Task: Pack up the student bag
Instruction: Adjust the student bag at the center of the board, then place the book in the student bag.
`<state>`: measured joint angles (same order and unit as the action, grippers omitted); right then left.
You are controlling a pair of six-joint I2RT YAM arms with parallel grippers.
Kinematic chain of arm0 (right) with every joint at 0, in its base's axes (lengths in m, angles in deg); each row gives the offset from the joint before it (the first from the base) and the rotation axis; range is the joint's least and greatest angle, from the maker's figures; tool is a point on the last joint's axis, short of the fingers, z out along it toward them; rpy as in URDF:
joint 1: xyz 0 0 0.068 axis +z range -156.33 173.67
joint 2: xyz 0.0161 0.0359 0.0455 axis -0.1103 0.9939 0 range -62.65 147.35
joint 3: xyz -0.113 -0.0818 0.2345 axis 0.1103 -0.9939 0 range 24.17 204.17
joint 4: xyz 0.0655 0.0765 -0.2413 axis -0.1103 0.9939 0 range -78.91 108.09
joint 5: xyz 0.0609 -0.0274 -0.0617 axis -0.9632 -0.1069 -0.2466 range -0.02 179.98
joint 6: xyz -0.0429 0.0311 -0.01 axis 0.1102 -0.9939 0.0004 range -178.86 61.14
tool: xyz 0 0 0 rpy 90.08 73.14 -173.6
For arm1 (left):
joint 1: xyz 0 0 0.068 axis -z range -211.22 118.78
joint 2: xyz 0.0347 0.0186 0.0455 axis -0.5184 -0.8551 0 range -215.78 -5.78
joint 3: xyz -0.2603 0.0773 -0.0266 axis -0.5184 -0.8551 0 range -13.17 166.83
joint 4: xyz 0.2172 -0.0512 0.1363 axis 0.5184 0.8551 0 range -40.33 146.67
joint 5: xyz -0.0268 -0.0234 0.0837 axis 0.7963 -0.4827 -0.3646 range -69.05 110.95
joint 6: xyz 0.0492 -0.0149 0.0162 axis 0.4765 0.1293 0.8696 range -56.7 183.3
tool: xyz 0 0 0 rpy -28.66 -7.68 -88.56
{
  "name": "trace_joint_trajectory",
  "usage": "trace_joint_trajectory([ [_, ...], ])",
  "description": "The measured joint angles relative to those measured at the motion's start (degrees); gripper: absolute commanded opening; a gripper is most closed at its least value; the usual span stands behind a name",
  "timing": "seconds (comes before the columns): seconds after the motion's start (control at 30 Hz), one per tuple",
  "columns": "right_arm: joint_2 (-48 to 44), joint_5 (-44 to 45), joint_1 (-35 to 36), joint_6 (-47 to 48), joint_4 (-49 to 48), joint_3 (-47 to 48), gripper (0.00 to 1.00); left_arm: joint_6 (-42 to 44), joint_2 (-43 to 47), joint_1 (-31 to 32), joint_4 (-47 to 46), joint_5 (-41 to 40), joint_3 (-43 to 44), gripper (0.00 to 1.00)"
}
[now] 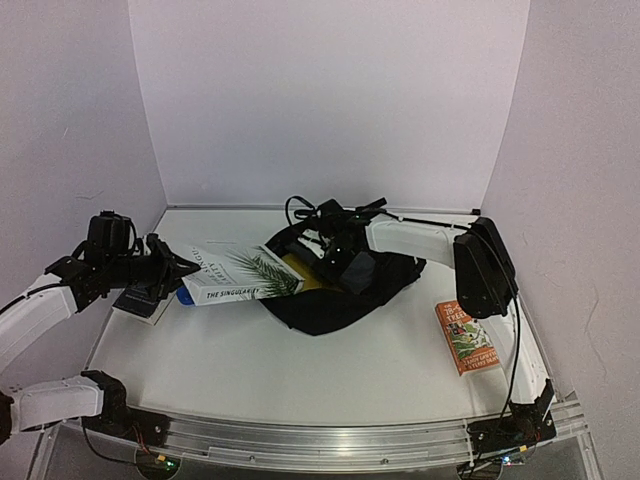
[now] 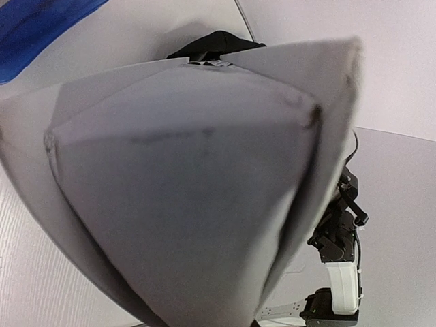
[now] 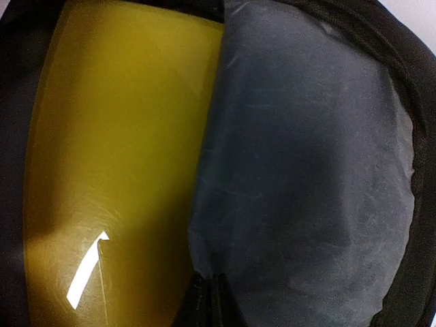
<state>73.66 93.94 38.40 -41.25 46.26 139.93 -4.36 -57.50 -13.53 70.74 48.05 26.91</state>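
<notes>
1. The left gripper (image 1: pixel 176 268) is clamping the near end of a white paperback book (image 1: pixel 240 277) with a palm leaf on its cover, holding it level above the white table (image 1: pixel 300 370); a dark flat item (image 1: pixel 140 302) is lying beneath that arm, too hidden to name
2. The book's far end is reaching the left rim of the large black soft fabric backpack (image 1: pixel 320 310), which is lying open mid-table
3. A flat glossy yellow item (image 3: pixel 116 150) is already sitting inside against the greyish lining (image 3: pixel 306 170)
4. The right gripper (image 1: pixel 345 268) is reaching into the bag's mouth, jaws together; whether it is pinching fabric I cannot tell
5. An orange-red paperback book (image 1: pixel 466 337) is lying on the table on the right, apart from the bag, so packing is looking roughly one-third done
</notes>
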Motion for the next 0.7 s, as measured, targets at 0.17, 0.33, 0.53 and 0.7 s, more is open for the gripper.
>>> trace_joint_trajectory([
  [0.17,-0.2,-0.3,0.0,-1.9,0.3,1.0,0.00,-1.4,-2.0,0.1,-4.8,1.8,-1.2,0.00],
  [0.33,-2.0,-2.2,-0.5,-4.8,1.1,1.9,0.00,-1.7,-6.5,0.4,-10.5,4.3,-2.3,0.00],
  [0.53,-4.1,-5.7,-1.8,-8.7,2.2,6.1,0.00,-2.3,-12.7,0.5,-17.6,6.6,-3.6,0.00],
  [0.7,-6.1,-9.5,-2.6,-11.4,2.1,7.7,0.00,-3.0,-17.9,0.7,-23.8,8.0,-3.9,0.00],
])
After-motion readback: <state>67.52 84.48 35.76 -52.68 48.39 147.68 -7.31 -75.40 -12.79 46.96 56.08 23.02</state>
